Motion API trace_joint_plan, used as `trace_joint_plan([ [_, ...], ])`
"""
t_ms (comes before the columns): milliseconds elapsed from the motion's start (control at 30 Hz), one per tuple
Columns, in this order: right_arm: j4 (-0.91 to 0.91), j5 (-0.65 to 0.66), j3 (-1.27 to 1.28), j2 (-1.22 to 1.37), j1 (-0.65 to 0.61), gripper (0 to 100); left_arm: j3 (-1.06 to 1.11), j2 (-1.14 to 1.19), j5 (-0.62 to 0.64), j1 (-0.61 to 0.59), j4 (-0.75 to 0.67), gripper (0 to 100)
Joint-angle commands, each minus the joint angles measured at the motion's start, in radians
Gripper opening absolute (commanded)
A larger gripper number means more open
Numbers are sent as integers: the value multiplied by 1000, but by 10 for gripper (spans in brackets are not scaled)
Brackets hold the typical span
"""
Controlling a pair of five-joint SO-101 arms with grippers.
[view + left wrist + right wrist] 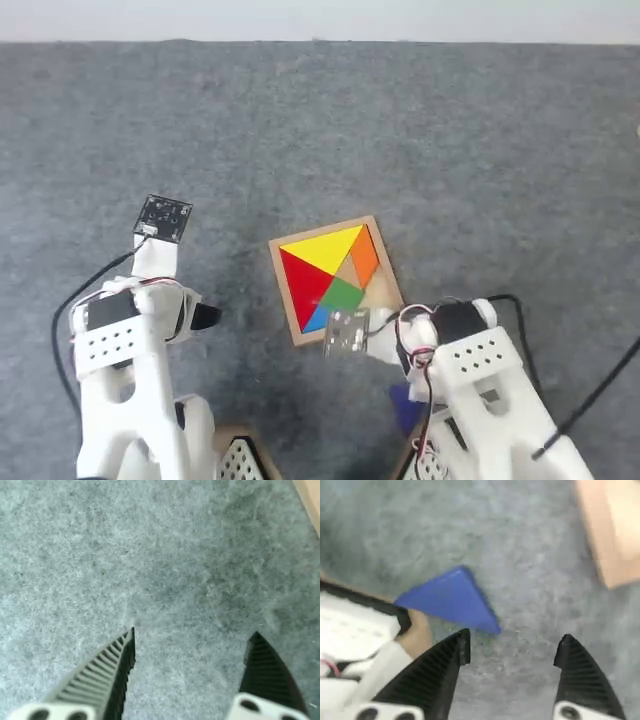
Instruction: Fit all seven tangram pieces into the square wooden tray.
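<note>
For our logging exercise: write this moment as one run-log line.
left tool: open, over carpet | right tool: open, near blue triangle on carpet | tray: partly filled

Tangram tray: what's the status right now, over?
Left gripper open over bare mat. Right gripper open near blue triangle, which lies outside the tray. Tray partly filled, bare wood showing.

The right hand (515, 636), spread wide, hangs over the grey mat (530, 555) just beside a blue triangle (450, 600)

L arm (125, 345) & R arm (480, 370): jaws spread, empty.
</note>
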Motion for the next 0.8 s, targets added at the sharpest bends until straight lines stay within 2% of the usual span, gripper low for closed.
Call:
trace_joint_plan([
  [0, 24, 132, -3, 73, -12, 296, -31, -21, -3, -2, -3, 335],
  [267, -42, 222, 2, 243, -13, 296, -42, -21, -3, -3, 0, 335],
  [500, -90, 222, 2, 332, -13, 293, -58, -21, -3, -34, 2, 335],
  [667, -130, 221, 2, 398, -13, 222, -58, -21, -3, -34, 3, 335],
  [767, -157, 201, 2, 437, -12, 218, -58, -21, -3, -34, 3, 335],
])
